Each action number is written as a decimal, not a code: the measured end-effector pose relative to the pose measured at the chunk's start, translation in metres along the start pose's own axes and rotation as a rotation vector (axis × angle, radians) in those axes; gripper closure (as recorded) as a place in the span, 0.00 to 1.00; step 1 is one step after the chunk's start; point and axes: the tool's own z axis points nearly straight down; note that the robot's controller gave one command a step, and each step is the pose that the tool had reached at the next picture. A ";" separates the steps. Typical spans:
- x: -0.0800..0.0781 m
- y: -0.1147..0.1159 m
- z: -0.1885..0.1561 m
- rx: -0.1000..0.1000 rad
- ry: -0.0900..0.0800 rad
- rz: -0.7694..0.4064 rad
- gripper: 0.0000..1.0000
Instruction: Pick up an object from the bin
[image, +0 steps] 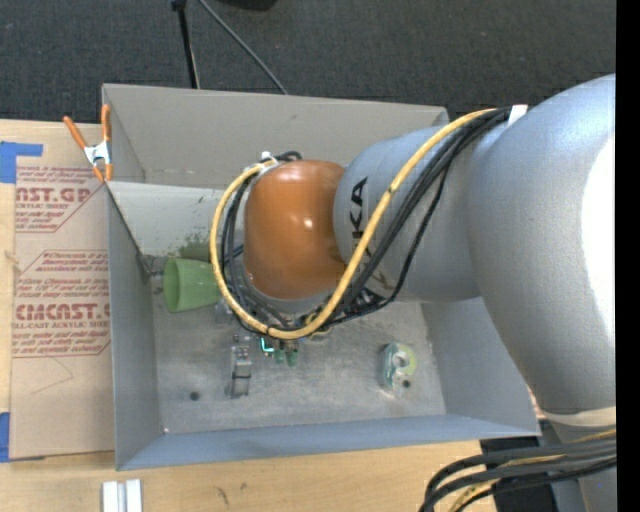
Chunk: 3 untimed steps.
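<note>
- Gripper (240, 372) seen low over bare floor of bin (190, 405), left of centre; how far open cannot be told
- Pale green cup (188, 284) laid on its side, near gripper, toward the back-left
- Small round clear-and-yellow piece (397, 367) noted well to the right

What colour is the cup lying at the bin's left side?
The cup is pale green, in the camera view.

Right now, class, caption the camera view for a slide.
Arm in the grey bin: green cup at view left, small pale round thing at view right.
</note>
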 end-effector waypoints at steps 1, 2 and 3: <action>0.006 -0.045 0.005 0.001 -0.005 0.101 0.00; -0.060 -0.071 0.045 0.001 -0.010 0.081 0.00; -0.057 -0.092 0.079 -0.002 -0.006 0.280 0.00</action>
